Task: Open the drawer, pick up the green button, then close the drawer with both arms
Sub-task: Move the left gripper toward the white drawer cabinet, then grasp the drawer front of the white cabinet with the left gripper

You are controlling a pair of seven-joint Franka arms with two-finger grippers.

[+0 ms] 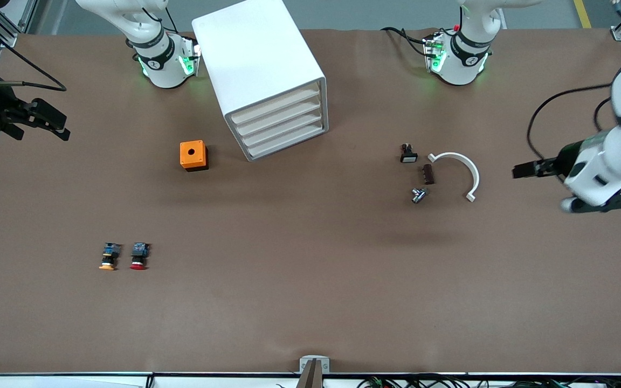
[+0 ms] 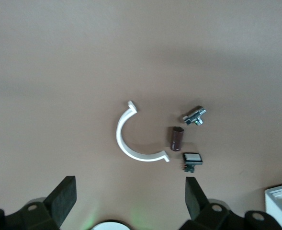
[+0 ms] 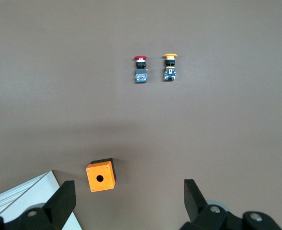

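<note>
Only the front view shows the cabinet's [image 1: 264, 70] four beige-fronted drawers [image 1: 278, 125], all shut. Left gripper [image 2: 129, 199] and right gripper [image 3: 129, 199] gape empty.

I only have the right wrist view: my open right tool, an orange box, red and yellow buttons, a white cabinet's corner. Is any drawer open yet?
Observer: No. All four shallow beige-fronted drawers of the big white boxy cabinet are shut.
Operator: Any green-capped button lying out?
Observer: None shows in any view.
Operator: Where is the left tool?
Observer: The left tool hangs open over the left arm's end of the brown table, beside a white curved plastic bracket.
</note>
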